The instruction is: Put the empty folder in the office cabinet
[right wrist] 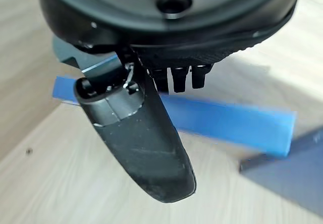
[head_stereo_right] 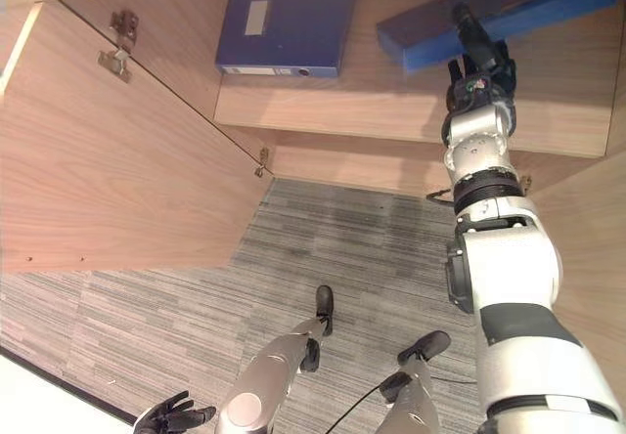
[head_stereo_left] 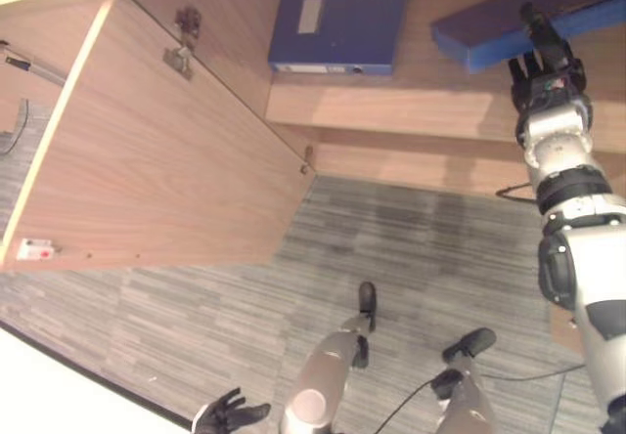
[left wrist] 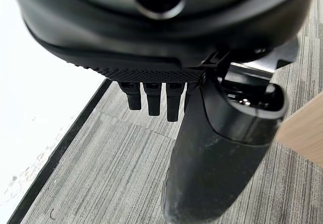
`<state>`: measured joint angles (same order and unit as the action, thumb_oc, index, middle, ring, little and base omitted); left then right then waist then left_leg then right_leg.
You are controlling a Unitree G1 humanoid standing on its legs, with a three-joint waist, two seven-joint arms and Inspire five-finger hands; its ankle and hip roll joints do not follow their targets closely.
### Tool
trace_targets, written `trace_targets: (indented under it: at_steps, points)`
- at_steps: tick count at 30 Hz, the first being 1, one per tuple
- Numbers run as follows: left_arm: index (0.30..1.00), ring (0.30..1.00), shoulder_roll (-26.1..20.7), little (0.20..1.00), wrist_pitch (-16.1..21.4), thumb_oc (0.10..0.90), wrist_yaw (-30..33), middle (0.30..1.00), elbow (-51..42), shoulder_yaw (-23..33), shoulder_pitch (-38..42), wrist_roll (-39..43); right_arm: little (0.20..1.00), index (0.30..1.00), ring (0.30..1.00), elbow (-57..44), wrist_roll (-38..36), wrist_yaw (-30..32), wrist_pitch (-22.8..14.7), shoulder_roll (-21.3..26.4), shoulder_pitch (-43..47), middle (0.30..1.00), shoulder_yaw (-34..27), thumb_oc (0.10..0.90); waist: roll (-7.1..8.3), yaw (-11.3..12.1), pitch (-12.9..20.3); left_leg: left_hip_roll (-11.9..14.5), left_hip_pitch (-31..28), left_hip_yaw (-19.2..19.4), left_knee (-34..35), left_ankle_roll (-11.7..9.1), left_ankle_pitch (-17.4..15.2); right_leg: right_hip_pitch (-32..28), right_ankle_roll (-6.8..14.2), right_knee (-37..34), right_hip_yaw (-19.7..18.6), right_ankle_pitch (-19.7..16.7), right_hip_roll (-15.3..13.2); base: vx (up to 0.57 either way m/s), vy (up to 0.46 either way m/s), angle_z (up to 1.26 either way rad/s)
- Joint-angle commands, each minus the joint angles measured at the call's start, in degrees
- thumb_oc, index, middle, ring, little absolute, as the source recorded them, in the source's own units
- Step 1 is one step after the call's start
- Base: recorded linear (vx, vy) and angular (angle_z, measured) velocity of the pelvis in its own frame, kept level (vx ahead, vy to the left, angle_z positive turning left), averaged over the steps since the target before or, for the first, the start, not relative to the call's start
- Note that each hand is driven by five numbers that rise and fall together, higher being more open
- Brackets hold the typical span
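- Across the far side, the open office cabinet (head_stereo_left: 411,111) shows its shelf, door (head_stereo_left: 156,160) swung wide left for access.
- On that shelf a dark blue binder (head_stereo_left: 337,19) lies flat, its pale label unreadable.
- At far right, the blue folder (head_stereo_left: 489,38) rests tilted on the shelf.
- Right robot hand (head_stereo_left: 543,58) touches it, fingers seemingly straight, likely nudging it inward.
- Near left, left robot hand (head_stereo_left: 227,414) hangs idle, fingers relaxed.

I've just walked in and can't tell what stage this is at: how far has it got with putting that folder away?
Nearly done, it seems. The cabinet door is open and the blue folder lies tilted on the shelf, beside another folder. The right hand is at the folder's edge; whether it grips it is unclear. The left hand hangs idle, fingers relaxed. Left: pulling the arm back and perhaps closing the door.
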<state>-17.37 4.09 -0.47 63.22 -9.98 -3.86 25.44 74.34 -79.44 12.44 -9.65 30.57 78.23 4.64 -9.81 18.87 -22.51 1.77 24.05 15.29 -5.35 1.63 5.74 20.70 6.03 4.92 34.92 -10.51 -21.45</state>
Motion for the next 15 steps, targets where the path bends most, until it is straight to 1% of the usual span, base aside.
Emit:
trace_targets:
  at_steps: [1, 2, 5, 7, 8, 9, 10, 11, 13, 14, 15]
  points:
    - [0.9, 0.9, -6.4, 0.9, -0.78, 0.8, 1.0, 0.9, 4.15, -2.62, -5.47, -1.82, 0.9, 0.9, 0.9, -3.47, 1.71, -3.52, -1.22, 1.38, 2.64, 0.9, 2.1, 0.8, 1.71, 2.24, 3.79, 1.36, -4.07, -10.68, 5.81, -5.98, -4.41, 1.62, 7.48, 7.12, -6.44, 5.85, -1.31, 0.0, 0.0, 0.0]
    - [0.9, 0.9, -6.39, 0.9, -0.77, 0.8, 1.0, 0.9, 4.15, -2.61, -5.5, -1.85, 0.9, 0.9, 0.9, -3.44, 1.75, -3.54, -1.18, 1.37, 2.64, 0.9, 2.09, 0.8, 1.71, 2.24, 3.81, 1.36, -4.08, -10.67, 5.82, -5.98, -4.41, 1.63, 7.48, 7.12, -6.46, 5.85, -1.3, 0.0, 0.0, 0.0]
    - [0.9, 0.9, -6.65, 0.9, -0.87, 0.8, 0.78, 0.9, 4.33, -2.24, -5.35, -2.28, 0.9, 0.9, 0.9, -1.67, 4.46, -3.83, 1.29, 1.06, 2.13, 0.9, 3.62, 0.8, 1.68, 2.27, 3.68, 1.35, -4.07, -10.63, 5.8, -6.04, -4.35, 1.65, 7.32, 7.01, -6.46, 5.78, -1.18, 0.0, 0.001, -0.01]
    - [0.9, 0.9, -6.74, 0.9, -0.69, 0.8, 0.4, 0.9, 4.42, -1.36, -5.54, -2.21, 0.9, 0.9, 0.9, -0.66, 11.07, -5.27, 5.24, 1.33, 1.69, 0.9, 7.28, 0.8, 1.76, 2.3, 3.56, 1.43, -3.96, -10.54, 5.7, -6.14, -4.18, 1.67, 7.12, 6.92, -6.46, 5.7, -1.17, -0.02, -0.005, -0.04]
    - [0.9, 0.9, -7.53, 0.9, -0.63, 0.8, 0.06, 0.9, 4.54, -0.28, -5.34, -2.98, 0.9, 0.9, 0.9, 0.3, 19.55, -7.3, 9.41, 1.72, 0.77, 0.9, 12.7, 0.8, 2.07, 2.15, 3.42, 1.53, -3.84, -10.42, 5.49, -6.26, -3.98, 1.7, 6.94, 6.94, -6.42, 5.58, -1.13, 0.0, 0.0, 0.0]
    - [0.9, 0.9, -7.39, 0.9, -0.64, 0.8, 0.03, 0.9, 4.51, -0.23, -5.37, -3.02, 0.9, 0.9, 0.9, 0.46, 19.82, -7.47, 9.54, 1.73, 0.94, 0.9, 12.77, 0.8, 1.97, 2.07, 3.41, 1.54, -3.84, -10.41, 5.49, -6.26, -3.99, 1.71, 6.93, 6.95, -6.42, 5.58, -1.12, 0.0, 0.0, 0.0]
    - [0.9, 0.9, -7.78, 0.9, -0.71, 0.8, -0.59, 0.9, 4.42, 0.2, -5.3, -3.88, 0.9, 0.9, 0.9, 0.62, 27.59, -10.03, 11.67, 1.2, -0.45, 0.9, 16.91, 0.8, 2.1, 2.0, 3.19, 1.62, -3.6, -10.47, 5.23, -6.31, -3.79, 1.76, 6.74, 6.95, -6.36, 5.44, -1.11, 0.0, 0.0, 0.0]
    - [0.9, 0.9, -7.69, 0.9, -0.72, 0.8, -0.61, 0.9, 4.39, 0.24, -5.38, -3.92, 0.9, 0.9, 0.9, 0.65, 27.8, -10.14, 11.69, 1.17, -0.46, 0.9, 16.93, 0.8, 2.03, 1.93, 3.23, 1.63, -3.59, -10.47, 5.21, -6.32, -3.8, 1.76, 6.73, 6.95, -6.35, 5.44, -1.1, 0.0, 0.0, 0.0]
    - [0.9, 0.9, -7.95, 0.9, -0.6, 0.8, -0.92, 0.9, 4.03, 0.51, -5.26, -4.8, 0.9, 0.9, 0.9, 0.12, 32.3, -11.8, 12.59, 0.56, -1.59, 0.9, 19.13, 0.8, 1.9, 1.89, 3.03, 1.64, -3.29, -10.57, 5.01, -6.33, -3.66, 1.86, 6.6, 7.02, -6.34, 5.37, -1.11, -0.02, -0.007, -0.01]
    - [0.9, 0.9, -8.4, 0.9, -0.4, 0.8, -1.24, 0.9, 3.36, 0.85, -5.38, -5.43, 0.9, 0.9, 0.9, -0.81, 36.09, -13.27, 13.19, -0.36, -2.27, 0.9, 21.16, 0.8, 1.63, 1.97, 2.83, 1.7, -2.96, -10.66, 4.94, -6.4, -3.45, 1.93, 6.48, 7.07, -6.2, 5.4, -1.1, 0.0, 0.0, 0.0]
    - [0.9, 0.9, -8.37, 0.9, -0.41, 0.8, -1.24, 0.9, 3.33, 0.88, -5.43, -5.44, 0.9, 0.9, 0.9, -0.84, 36.16, -13.28, 13.21, -0.38, -2.29, 0.9, 21.17, 0.8, 1.62, 1.93, 2.85, 1.7, -2.94, -10.67, 4.93, -6.41, -3.45, 1.94, 6.47, 7.08, -6.19, 5.41, -1.09, 0.0, 0.0, 0.0]
